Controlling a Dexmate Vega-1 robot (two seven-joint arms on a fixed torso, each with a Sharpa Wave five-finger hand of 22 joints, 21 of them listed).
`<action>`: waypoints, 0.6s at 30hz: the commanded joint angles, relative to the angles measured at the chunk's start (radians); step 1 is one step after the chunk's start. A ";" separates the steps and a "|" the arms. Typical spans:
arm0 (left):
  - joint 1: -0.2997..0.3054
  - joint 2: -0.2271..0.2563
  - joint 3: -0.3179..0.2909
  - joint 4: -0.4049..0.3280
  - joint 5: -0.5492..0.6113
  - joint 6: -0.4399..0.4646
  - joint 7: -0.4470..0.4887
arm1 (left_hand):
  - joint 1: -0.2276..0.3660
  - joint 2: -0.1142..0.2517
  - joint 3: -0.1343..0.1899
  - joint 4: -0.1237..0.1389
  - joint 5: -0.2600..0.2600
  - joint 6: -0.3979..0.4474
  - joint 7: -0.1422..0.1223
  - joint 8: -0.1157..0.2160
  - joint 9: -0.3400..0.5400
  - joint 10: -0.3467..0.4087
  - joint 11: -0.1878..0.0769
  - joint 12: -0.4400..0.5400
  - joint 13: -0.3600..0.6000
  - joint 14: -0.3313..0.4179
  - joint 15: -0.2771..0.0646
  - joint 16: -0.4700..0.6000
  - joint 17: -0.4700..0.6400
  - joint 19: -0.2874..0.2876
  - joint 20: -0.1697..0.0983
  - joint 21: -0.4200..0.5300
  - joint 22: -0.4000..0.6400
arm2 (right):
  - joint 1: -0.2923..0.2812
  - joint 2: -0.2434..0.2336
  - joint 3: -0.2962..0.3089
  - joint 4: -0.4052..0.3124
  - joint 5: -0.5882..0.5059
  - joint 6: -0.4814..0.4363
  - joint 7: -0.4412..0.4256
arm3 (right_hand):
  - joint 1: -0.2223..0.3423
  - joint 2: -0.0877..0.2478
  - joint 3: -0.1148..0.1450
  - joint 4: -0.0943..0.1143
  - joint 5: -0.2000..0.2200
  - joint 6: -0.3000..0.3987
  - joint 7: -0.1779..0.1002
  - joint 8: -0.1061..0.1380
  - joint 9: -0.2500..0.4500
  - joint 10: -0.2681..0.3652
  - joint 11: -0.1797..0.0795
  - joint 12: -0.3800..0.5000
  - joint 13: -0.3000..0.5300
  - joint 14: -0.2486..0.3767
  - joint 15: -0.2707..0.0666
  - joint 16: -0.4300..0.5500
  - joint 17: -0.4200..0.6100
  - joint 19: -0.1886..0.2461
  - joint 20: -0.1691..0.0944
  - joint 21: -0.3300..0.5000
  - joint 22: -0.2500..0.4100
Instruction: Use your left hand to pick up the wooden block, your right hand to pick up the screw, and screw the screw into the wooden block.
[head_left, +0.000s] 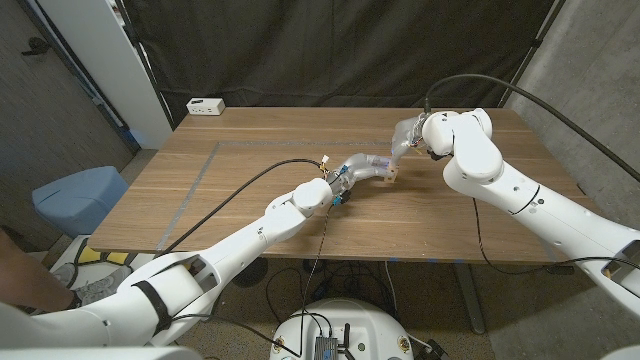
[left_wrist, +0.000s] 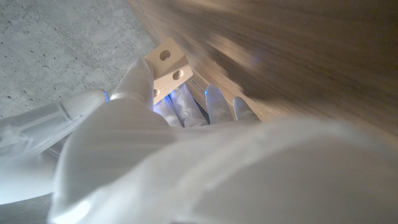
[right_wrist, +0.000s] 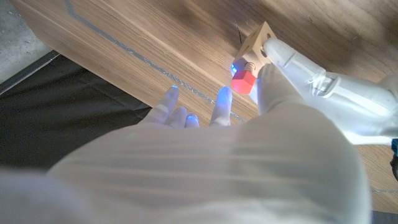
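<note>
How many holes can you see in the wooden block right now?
3, all in the left wrist view on the wooden block that the left hand holds, on adjoining faces. Other faces are hidden.

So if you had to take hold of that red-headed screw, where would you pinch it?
Probably by its red head, coming from the side facing away from the wooden block. The head is the blocky part sticking out; the rest points into the block, which the left hand holds.

My head view is evenly lit and sharp, dark curtain (head_left: 350, 50) behind. Both wrist views blur badly up close; my left hand (left_wrist: 186, 162) glares white, table (left_wrist: 298, 56) smeared.
</note>
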 joint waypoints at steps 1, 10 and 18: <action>-0.001 -0.001 0.002 0.002 0.002 -0.001 -0.002 | 0.003 0.005 0.019 0.015 0.008 0.035 0.032 0.007 0.005 0.009 -0.003 0.006 0.050 0.006 -0.045 0.002 0.001 0.007 0.000 0.002 0.003 | 0.002 -0.005 0.001 0.006 0.011 0.011 -0.022 | 0.020 0.006 0.016 0.003 0.007 0.034 -0.005 0.017 0.006 0.015 -0.009 0.011 0.001 0.011 -0.007 0.010 0.004 0.012 -0.007 0.008 0.001; -0.002 -0.002 0.004 0.002 0.004 0.001 -0.003 | 0.006 0.005 0.020 0.013 0.009 0.035 0.031 0.007 0.005 0.009 -0.003 0.006 0.049 0.006 -0.045 0.001 0.001 0.008 -0.003 0.002 0.003 | 0.002 -0.008 0.004 0.010 0.030 0.013 -0.037 | 0.027 0.018 0.027 0.012 0.006 0.087 -0.006 0.041 0.008 0.038 -0.011 0.017 0.001 0.020 -0.015 0.014 0.007 0.024 -0.014 0.010 0.001; -0.004 -0.004 0.006 0.005 0.006 0.001 -0.003 | 0.008 0.007 0.021 0.012 0.009 0.034 0.031 0.007 0.005 0.008 -0.003 0.006 0.050 0.005 -0.045 0.002 0.001 0.008 -0.004 0.002 0.003 | 0.001 -0.014 0.003 0.011 0.041 0.010 -0.050 | 0.030 0.026 0.033 0.015 0.005 0.140 -0.012 0.063 0.009 0.055 -0.019 0.020 0.001 0.029 -0.024 0.017 0.008 0.033 -0.021 0.011 0.001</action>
